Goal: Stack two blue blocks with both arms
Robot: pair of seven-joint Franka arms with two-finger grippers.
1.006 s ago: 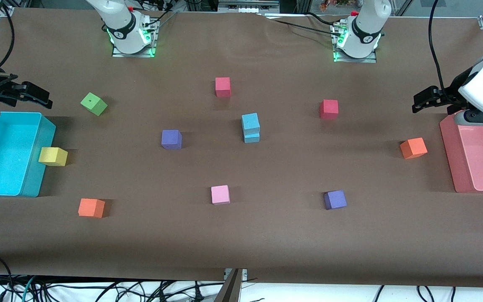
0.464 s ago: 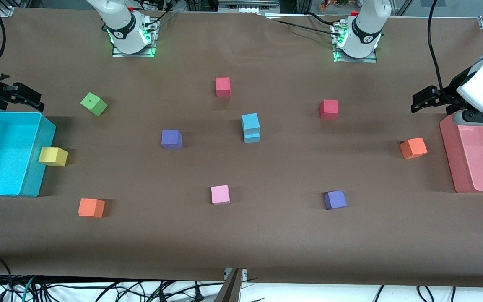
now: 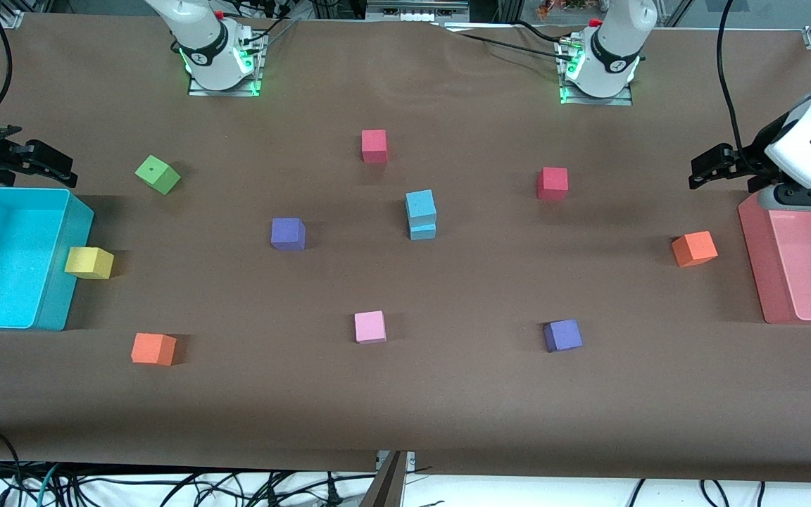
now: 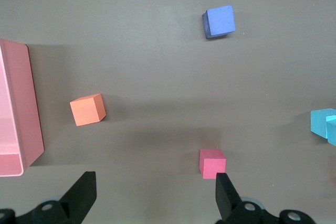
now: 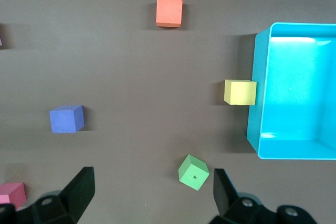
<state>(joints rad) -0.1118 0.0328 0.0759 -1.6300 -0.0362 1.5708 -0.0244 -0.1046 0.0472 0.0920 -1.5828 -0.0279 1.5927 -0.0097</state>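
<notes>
Two light sky-blue foam cubes (image 3: 421, 215) sitting stacked at table centre, job looking done. Left gripper (image 4: 153, 198) hanging spread, empty, by pink tray (image 3: 800, 267); right gripper (image 5: 152, 195) likewise by cyan bin (image 3: 60, 260), leaving stack undisturbed.

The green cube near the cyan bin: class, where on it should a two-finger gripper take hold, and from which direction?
Grip the green cube from above, across two opposite upright faces at mid-height. It sits turned at an angle to the table edges, so the wrist should probably rotate until the fingers line up with those flat faces, not its corners. Table around it is bare; the cyan bin and yellow cube stand apart.
</notes>
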